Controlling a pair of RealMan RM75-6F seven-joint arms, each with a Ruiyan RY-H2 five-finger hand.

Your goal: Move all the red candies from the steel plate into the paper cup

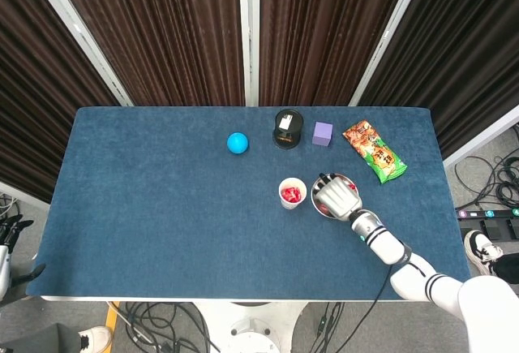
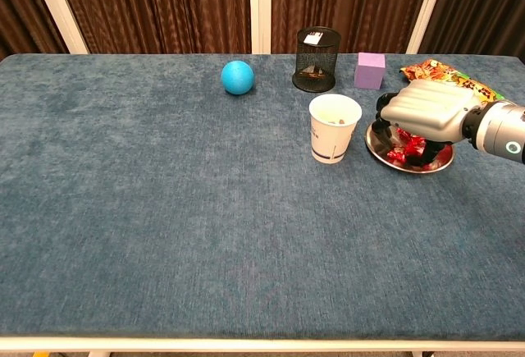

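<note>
Reaching into the steel plate (image 2: 379, 148) with the right hand (image 2: 422, 111), palm down over the red candies (image 2: 396, 156).

Its fingers are curling down among the candies; whether one is being gripped cannot be told. The paper cup (image 2: 334, 128) is standing just beside the plate, red candy showing inside from the head view. The left hand is off the left end of the table.

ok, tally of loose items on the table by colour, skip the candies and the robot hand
Blue: 1, the ball
Black: 1, the mesh pen holder
Purple: 1, the cube
White: 1, the paper cup
Silver: 1, the steel plate
Orange and green: 1, the snack packet
Total: 6
</note>
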